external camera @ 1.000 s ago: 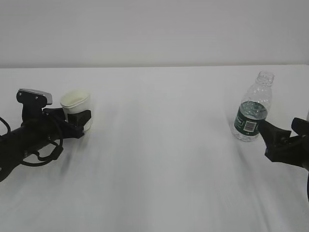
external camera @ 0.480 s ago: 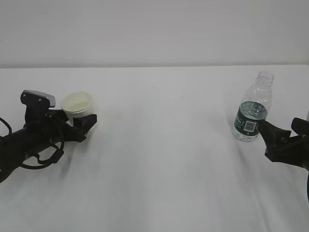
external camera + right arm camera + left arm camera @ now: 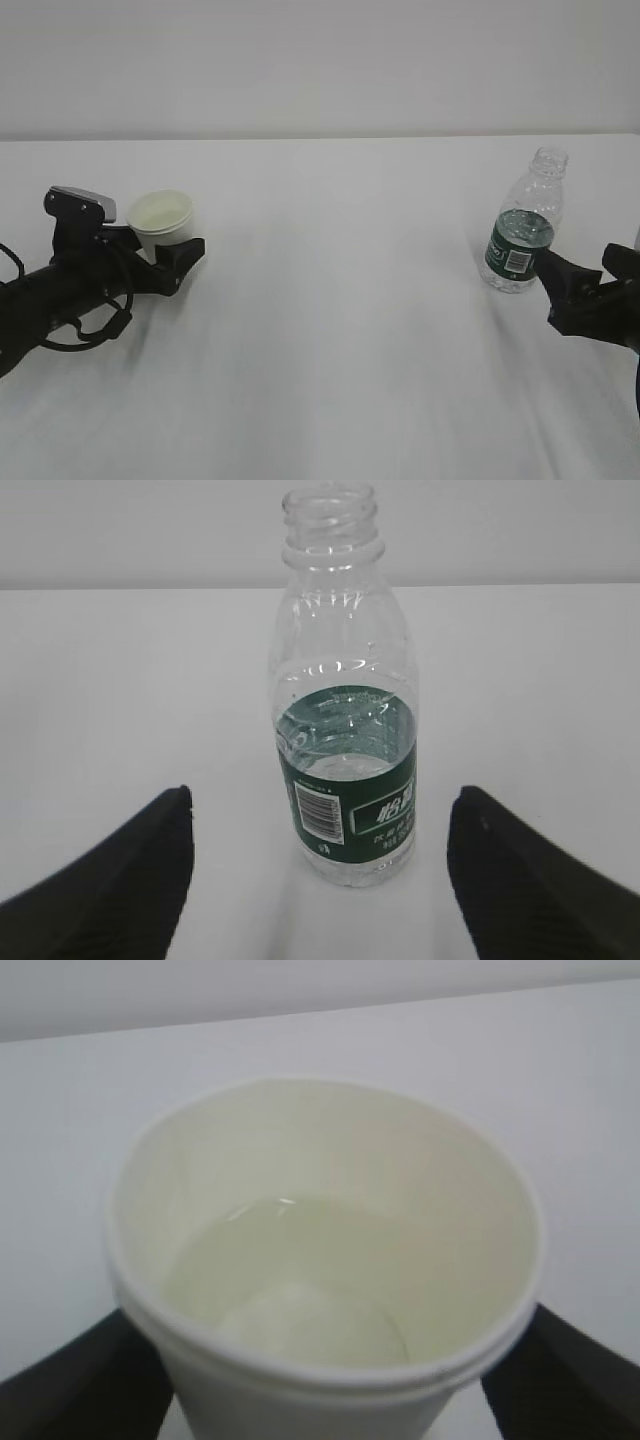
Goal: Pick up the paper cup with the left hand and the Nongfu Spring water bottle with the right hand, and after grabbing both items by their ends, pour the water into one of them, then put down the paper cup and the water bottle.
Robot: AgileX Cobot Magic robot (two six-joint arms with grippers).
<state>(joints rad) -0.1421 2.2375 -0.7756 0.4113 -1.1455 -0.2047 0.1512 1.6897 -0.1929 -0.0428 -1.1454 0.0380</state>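
Left hand [image 3: 168, 262] and right hand [image 3: 572, 288] both low, jaws spread (nothing gripped).

- Light is soft, even and diffuse in all three views; its source cannot be told.
- Exterior view is slightly hazy and low in contrast; the white table [image 3: 330, 330] nearly merges with the pale wall.
- Shadows are faint: a weak grey smudge lies beneath the black left arm [image 3: 60, 300].
- Left wrist view is soft: the small cream-white paper cup [image 3: 325, 1260], just ahead of the tool, is blurred at its rim.
- Right wrist view is sharper; the clear ribbed plastic bottle [image 3: 345, 730] shows small glints, while the dark fingers [image 3: 110, 880] are blurred.
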